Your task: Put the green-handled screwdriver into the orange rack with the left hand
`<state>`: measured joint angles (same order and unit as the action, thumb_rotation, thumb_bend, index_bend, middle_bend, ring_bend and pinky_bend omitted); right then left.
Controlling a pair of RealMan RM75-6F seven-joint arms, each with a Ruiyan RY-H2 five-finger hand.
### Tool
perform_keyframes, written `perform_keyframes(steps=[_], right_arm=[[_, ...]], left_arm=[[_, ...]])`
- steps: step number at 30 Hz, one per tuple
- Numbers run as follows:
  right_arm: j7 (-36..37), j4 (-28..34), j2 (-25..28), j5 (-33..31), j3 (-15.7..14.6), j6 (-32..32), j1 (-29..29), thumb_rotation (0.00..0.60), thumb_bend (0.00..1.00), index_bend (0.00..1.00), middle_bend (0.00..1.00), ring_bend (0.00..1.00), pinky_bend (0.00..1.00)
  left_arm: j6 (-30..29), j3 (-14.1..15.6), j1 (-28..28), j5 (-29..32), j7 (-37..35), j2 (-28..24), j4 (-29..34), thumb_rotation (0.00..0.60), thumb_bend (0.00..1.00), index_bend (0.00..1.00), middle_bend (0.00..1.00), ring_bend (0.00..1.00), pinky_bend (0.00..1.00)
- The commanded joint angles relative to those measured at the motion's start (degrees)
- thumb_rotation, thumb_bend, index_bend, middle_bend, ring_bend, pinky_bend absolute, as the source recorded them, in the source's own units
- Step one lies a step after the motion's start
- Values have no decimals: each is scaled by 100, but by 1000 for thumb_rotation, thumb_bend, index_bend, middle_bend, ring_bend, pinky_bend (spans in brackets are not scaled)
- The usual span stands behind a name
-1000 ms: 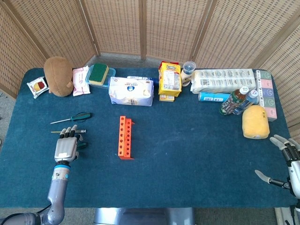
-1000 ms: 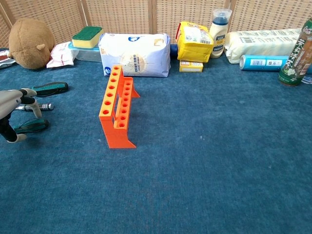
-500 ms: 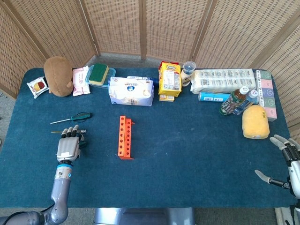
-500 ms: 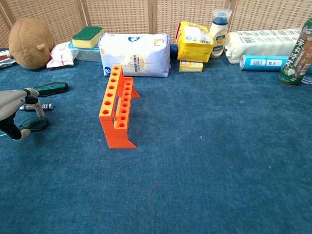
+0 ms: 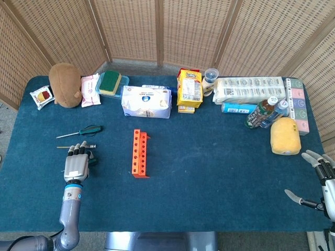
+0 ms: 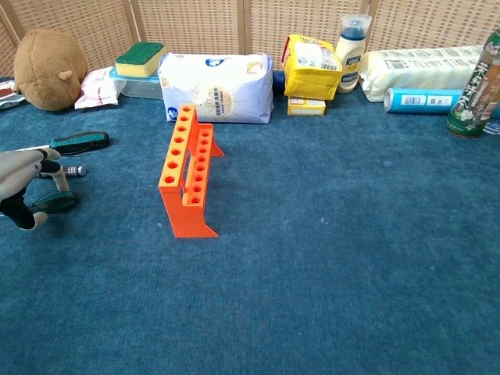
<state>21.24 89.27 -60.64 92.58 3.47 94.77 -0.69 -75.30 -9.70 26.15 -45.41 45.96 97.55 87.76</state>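
Two green-handled screwdrivers lie left of the orange rack (image 5: pixel 139 152); the left hand (image 5: pixel 75 165) curls over the nearer screwdriver (image 6: pixel 51 201), fingers straddling its handle, grasp apparently unclosed. Farther screwdriver (image 5: pixel 86 130) lies untouched; right hand (image 5: pixel 320 180) rests open, idle.

Green-handled screwdriver (image 6: pixel 55 201) lies flat left of upright orange rack (image 6: pixel 187 170).
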Motion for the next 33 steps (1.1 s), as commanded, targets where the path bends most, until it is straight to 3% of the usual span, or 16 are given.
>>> perform_keyframes(steps=[1, 18, 33], right_arm=[[1, -1, -1, 0, 1, 2, 1, 462, 40, 143, 126, 144, 65], [31, -1, 6, 3, 0, 4, -2, 459, 41, 143, 126, 144, 65], [-56, 10, -24, -3, -9, -36, -14, 461, 41, 143, 126, 145, 65]], left_arm=[[0, 3, 17, -16, -11, 18, -7, 600, 376, 398, 0, 0, 85], [-58, 49, 35, -49, -12, 58, -3, 600, 379, 444, 0, 0, 85], [-43, -34, -190, -498, -909, -713, 744, 600, 380, 444, 0, 0, 85]])
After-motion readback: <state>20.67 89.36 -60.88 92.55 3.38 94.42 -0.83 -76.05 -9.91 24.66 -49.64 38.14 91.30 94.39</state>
